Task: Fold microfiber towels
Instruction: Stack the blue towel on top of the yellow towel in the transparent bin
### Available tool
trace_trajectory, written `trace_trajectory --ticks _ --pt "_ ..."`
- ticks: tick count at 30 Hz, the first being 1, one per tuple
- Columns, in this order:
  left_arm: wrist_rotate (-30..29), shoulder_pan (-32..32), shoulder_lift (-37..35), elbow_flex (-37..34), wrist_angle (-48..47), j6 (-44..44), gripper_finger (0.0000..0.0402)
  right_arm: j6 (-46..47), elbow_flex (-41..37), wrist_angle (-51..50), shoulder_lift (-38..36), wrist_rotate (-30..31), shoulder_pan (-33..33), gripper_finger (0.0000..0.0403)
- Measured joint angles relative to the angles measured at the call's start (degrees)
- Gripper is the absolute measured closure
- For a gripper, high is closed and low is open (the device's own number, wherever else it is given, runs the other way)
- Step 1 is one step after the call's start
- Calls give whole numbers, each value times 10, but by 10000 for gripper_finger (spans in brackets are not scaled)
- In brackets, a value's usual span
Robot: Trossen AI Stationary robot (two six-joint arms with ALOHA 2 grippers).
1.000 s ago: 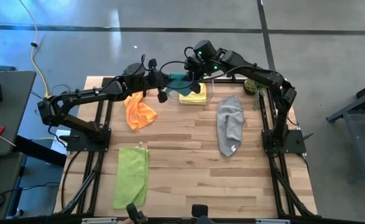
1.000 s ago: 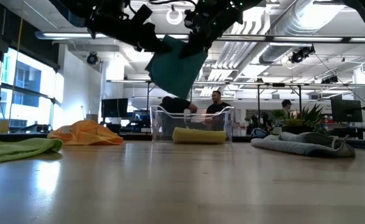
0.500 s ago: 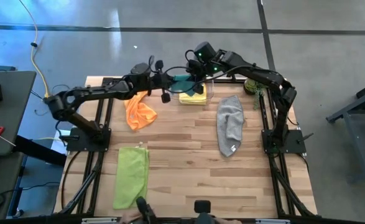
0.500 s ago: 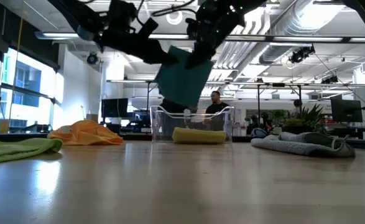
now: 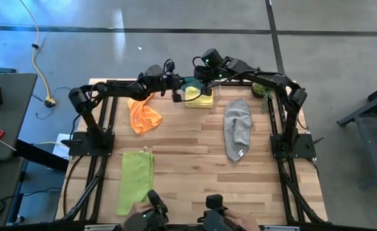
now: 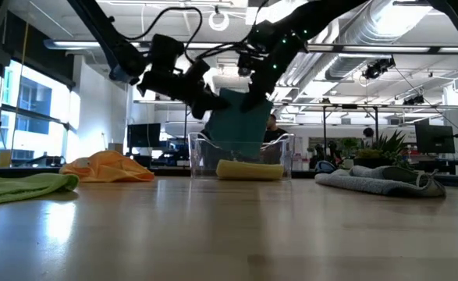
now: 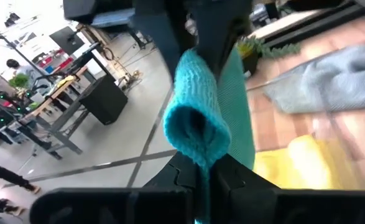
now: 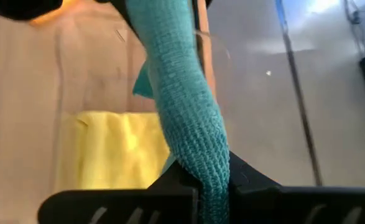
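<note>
1. High view: bright, even overhead light; glare patch on the floor [image 5: 121,38] upper left.
2. Low view: ceiling lights [image 6: 221,17] backlight the arms into silhouettes; near bench [image 6: 229,234] soft.
3. Wrist views: teal towel [image 7: 198,124] close-up fairly sharp, backgrounds out of focus, washed out upper left.

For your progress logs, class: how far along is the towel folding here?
Done: a yellow towel lies folded in the clear bin. In hand: the left gripper and right gripper hold the teal towel above the bin. Left: the orange, grey and green towels.
</note>
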Motion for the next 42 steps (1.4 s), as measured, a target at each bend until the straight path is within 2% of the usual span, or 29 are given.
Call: trace_trajectory --ticks 11,18,30,39,42 --pt "-29 0 38 30 -15 77 401 -62 -53 64 0 78 0 403" --pt "-38 0 44 31 -29 102 401 -90 -59 97 0 99 1 403" --pt "-52 -2 65 30 -19 117 401 -162 -60 73 4 105 0 403" --pt "-64 -11 66 28 -39 138 401 -164 -58 51 23 80 3 402" --pt "-67 -16 66 28 -49 146 401 -161 -58 32 23 88 5 383"
